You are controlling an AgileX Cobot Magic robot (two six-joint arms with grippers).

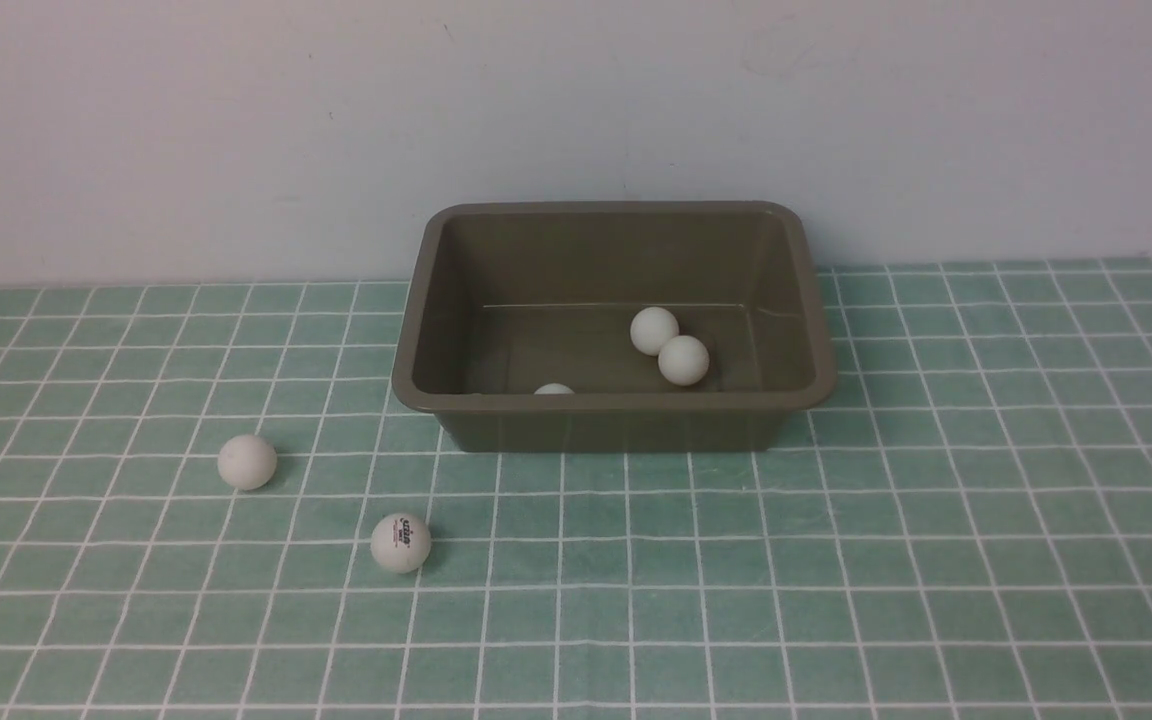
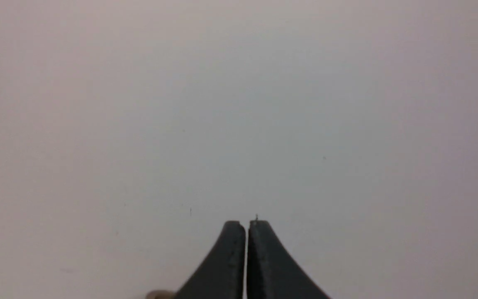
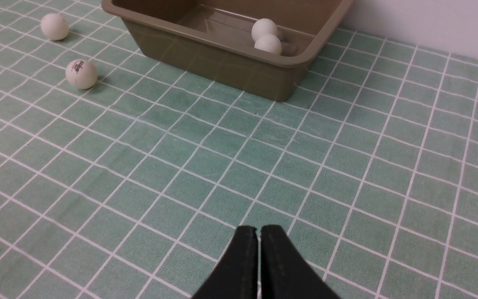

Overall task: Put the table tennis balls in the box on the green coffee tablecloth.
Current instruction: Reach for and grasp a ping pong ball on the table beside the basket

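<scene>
The olive-brown box (image 1: 616, 420) stands on the green checked tablecloth (image 1: 836, 560) near the wall. Inside it lie two white balls (image 1: 654, 330) (image 1: 683, 360), and the top of a third (image 1: 553, 389) shows behind the near rim. Two more balls lie on the cloth left of the box: a plain one (image 1: 247, 461) and one with a dark logo (image 1: 400, 543). No arm shows in the front view. My left gripper (image 2: 246, 226) is shut and empty, facing a bare wall. My right gripper (image 3: 258, 230) is shut and empty above the cloth, with the box (image 3: 222, 62) and the logo ball (image 3: 81, 74) ahead.
A pale wall (image 1: 236, 130) rises just behind the box. A small tan rounded shape (image 2: 158, 295) shows at the edge of the left wrist view beside the fingers; I cannot tell what it is.
</scene>
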